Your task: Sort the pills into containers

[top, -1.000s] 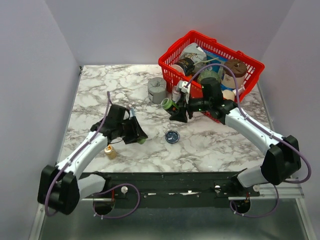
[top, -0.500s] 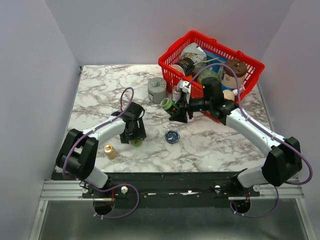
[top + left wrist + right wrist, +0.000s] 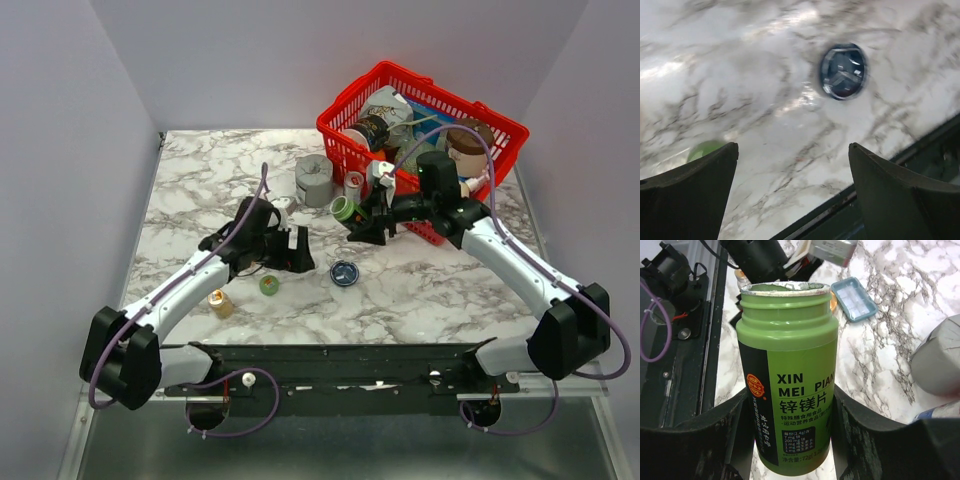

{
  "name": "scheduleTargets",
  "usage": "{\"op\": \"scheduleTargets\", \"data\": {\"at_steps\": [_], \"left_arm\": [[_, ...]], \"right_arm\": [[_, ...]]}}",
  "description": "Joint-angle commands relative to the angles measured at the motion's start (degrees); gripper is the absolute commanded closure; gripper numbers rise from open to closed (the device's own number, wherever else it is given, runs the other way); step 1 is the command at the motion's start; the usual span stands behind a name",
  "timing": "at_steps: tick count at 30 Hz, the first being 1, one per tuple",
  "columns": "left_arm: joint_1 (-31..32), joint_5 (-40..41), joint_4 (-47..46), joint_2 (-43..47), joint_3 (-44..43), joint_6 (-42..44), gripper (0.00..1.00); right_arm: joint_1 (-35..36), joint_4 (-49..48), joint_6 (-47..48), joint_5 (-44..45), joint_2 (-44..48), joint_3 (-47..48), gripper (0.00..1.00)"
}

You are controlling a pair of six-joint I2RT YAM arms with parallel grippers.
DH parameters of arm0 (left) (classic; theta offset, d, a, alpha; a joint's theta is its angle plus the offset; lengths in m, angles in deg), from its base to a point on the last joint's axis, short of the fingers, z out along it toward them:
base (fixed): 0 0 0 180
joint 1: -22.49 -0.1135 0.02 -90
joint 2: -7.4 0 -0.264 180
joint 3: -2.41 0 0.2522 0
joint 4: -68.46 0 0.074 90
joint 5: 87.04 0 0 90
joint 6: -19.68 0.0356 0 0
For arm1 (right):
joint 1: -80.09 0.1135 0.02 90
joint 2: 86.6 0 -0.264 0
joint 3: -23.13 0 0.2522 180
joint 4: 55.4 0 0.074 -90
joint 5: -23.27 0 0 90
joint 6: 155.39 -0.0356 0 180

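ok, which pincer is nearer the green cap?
Left. The left pincer, open, sits just beside the green cap; the right pincer, gripping the green bottle, is farther off by the red basket.

**Three cameras, one table**

The top camera sits high up behind the arms and looks down on the whole marble table point(image 3: 200, 180). The left wrist camera hangs close over the marble. It looks down past the left gripper point(image 3: 793, 145) and sees the dark blue dish point(image 3: 842, 71), which the top view shows too. The right wrist camera looks past the right gripper point(image 3: 788, 392), very near the green bottle point(image 3: 785, 365), toward the table's left side.
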Motion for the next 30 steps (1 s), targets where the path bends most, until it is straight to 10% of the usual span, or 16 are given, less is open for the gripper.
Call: {"op": "scheduleTargets", "data": {"at_steps": [1, 12, 30], "left_arm": [[2.15, -23.49, -12.39, 0.19, 1.54, 22.3, 0.02], [5.23, -24.21, -16.0, -13.25, -6.36, 57.14, 0.03], [8.66, -26.85, -11.78, -31.72, -20.17, 58.83, 0.3]], "right_arm": [[-1.93, 2.32, 4.69, -6.87, 2.88, 0.69, 0.89], [-4.57, 3.29, 5.84, -11.27, 4.47, 0.51, 0.89], [-7.56, 3.38, 6.45, -14.87, 5.88, 0.07, 0.89]]}}
